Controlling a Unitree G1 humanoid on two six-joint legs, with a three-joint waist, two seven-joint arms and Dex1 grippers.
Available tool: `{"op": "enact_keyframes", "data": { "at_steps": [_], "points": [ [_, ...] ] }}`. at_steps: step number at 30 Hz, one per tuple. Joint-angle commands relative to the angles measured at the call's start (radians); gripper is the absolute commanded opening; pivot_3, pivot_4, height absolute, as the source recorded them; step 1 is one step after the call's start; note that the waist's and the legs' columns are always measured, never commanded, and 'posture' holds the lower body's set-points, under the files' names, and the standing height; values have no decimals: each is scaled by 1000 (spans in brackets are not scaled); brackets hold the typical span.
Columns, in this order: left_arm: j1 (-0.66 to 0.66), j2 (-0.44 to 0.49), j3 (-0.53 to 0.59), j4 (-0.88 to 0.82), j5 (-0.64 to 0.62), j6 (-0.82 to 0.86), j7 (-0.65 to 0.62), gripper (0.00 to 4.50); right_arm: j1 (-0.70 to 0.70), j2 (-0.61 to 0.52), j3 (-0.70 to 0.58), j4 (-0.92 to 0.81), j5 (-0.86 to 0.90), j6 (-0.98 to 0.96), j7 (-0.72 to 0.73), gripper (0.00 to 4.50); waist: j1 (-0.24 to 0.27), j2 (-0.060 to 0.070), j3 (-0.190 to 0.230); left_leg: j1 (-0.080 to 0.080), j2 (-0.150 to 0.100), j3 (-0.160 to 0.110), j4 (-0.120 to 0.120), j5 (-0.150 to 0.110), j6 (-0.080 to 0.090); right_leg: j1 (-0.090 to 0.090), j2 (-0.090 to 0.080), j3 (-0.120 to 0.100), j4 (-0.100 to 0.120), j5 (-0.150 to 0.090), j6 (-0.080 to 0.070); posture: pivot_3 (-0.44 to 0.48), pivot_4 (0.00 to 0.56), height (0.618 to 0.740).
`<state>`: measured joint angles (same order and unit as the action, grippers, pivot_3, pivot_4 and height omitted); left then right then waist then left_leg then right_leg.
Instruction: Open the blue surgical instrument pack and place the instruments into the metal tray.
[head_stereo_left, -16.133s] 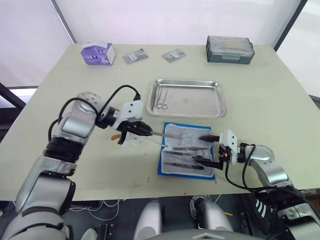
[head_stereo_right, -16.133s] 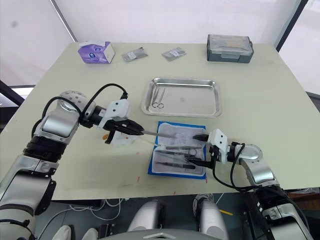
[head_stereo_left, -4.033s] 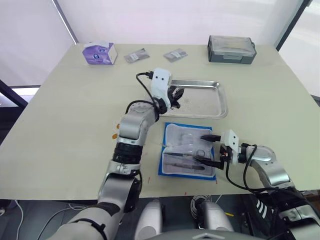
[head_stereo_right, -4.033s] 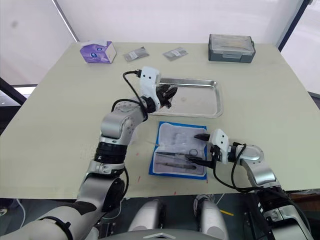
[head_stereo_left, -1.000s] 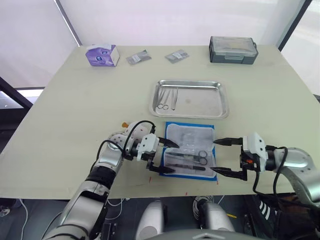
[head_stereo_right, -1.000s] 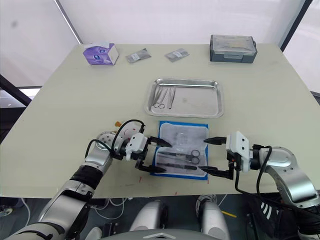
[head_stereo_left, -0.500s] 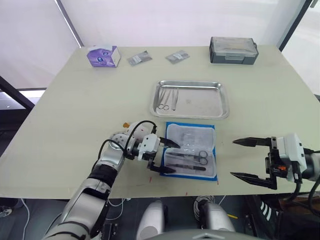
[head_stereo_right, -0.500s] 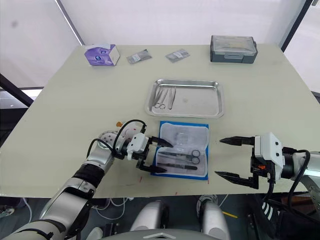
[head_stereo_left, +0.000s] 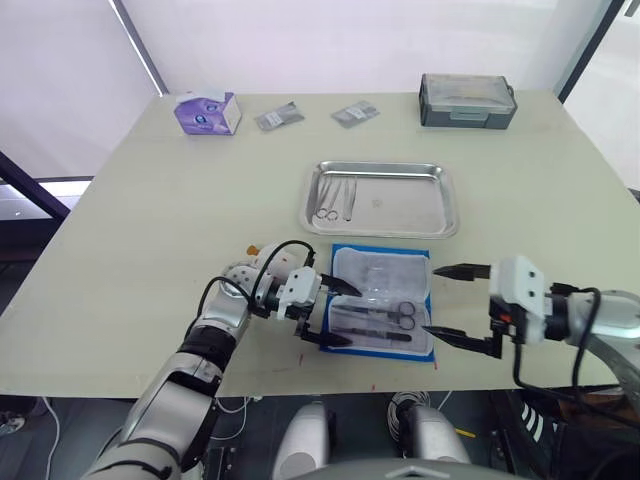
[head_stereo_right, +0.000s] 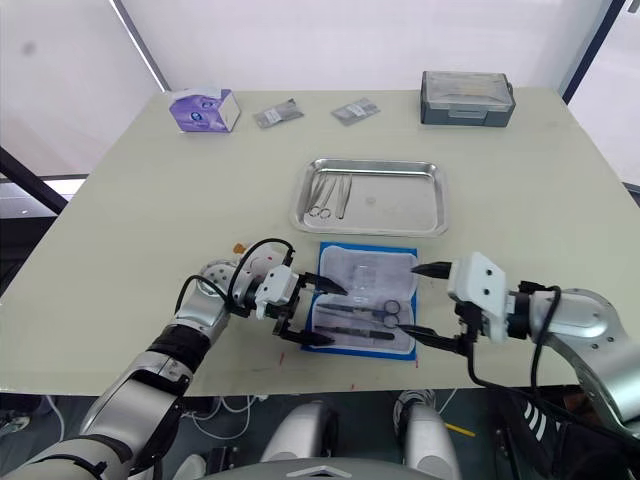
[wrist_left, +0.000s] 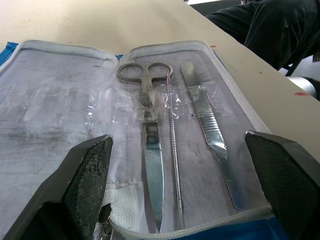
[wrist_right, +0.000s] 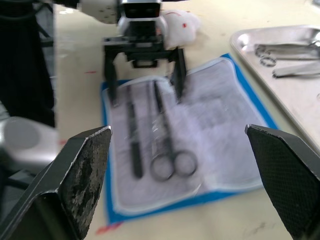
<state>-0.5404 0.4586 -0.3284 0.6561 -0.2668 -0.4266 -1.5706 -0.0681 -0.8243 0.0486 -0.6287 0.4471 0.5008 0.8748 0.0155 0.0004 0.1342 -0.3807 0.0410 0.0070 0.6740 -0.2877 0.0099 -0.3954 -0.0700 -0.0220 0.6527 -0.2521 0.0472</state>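
Observation:
The blue surgical instrument pack (head_stereo_left: 372, 278) lies open near the table's front edge, grey-white lining up. Three instruments rest in its near half: scissors (wrist_left: 150, 150), a thin probe (wrist_left: 172, 165) and a flat ribbed handle (wrist_left: 210, 130). My left gripper (head_stereo_left: 343, 315) stands open at the pack's left edge, its fingers spanning those instruments and holding nothing. My right gripper (head_stereo_left: 432, 300) is open at the pack's right edge, also empty. Beyond the pack sits the metal tray (head_stereo_left: 400, 205), with a few instruments (head_stereo_left: 335, 200) at its left end.
Along the far edge of the table stand a purple box (head_stereo_left: 205, 112), two grey foil packets (head_stereo_left: 278, 118) (head_stereo_left: 354, 112) and a dark grey lidded box (head_stereo_left: 467, 99). A small white and orange scrap (head_stereo_left: 255, 250) lies by my left wrist.
My right gripper swung out to the right, away from the pack, and has come back to its right edge. The left gripper has come down to the pack's left edge and opened.

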Motion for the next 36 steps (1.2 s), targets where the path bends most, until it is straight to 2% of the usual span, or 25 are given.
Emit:
{"op": "enact_keyframes", "data": {
  "at_steps": [1,4,11,18,29,30,31,33,34,36],
  "points": [
    [31,13,-47,66,61,-6,-44,4454,-44,23,56,-9,-64,-9,-40,4500,-1,0,0,0,0,0,0,0,0,0,0,0,0,0,0,0,150,727],
    [28,9,-44,70,67,-7,-44,4454,-122,25,165,17,-175,63,-86,4500,-2,0,0,1,0,0,0,0,0,0,0,0,1,0,0,0,150,727],
    [27,5,-37,61,67,7,-44,4454,-306,76,335,95,-263,231,-89,4500,-1,0,0,0,0,0,0,0,0,-1,0,0,1,0,0,0,150,727],
    [29,3,-31,60,69,11,-43,4454,-369,86,419,126,-303,310,-70,4500,-1,1,0,0,0,-1,0,0,0,-1,0,0,0,0,0,0,150,727],
    [29,1,-32,59,70,10,-43,4454,-387,126,460,163,-350,337,-75,4500,-2,1,0,0,0,-1,0,0,0,-1,0,-1,0,0,0,0,150,727],
    [29,0,-32,58,70,11,-43,4500,-390,122,463,167,-352,349,-69,4104,-2,1,0,0,0,-1,0,0,0,-1,0,-1,0,0,0,0,150,727],
    [29,0,-32,58,70,11,-43,4500,-392,116,466,168,-350,361,-61,4005,-2,1,0,0,0,-1,0,0,0,-1,0,-1,0,0,0,0,150,727],
    [28,-1,-33,57,70,11,-42,4500,-390,107,465,157,-335,394,-43,3295,-2,1,0,0,0,-1,0,0,0,-1,0,-1,0,0,0,0,150,727],
    [28,-1,-33,57,71,11,-42,4500,-390,102,467,149,-330,408,-36,3104,-2,1,0,0,0,-1,0,0,0,-1,0,-1,0,0,0,0,150,727],
    [28,-2,-33,57,71,12,-41,4500,-389,96,471,134,-326,427,-28,2348,-2,1,0,0,0,-1,0,0,0,0,0,-1,0,0,0,0,150,727]
  ]
}}
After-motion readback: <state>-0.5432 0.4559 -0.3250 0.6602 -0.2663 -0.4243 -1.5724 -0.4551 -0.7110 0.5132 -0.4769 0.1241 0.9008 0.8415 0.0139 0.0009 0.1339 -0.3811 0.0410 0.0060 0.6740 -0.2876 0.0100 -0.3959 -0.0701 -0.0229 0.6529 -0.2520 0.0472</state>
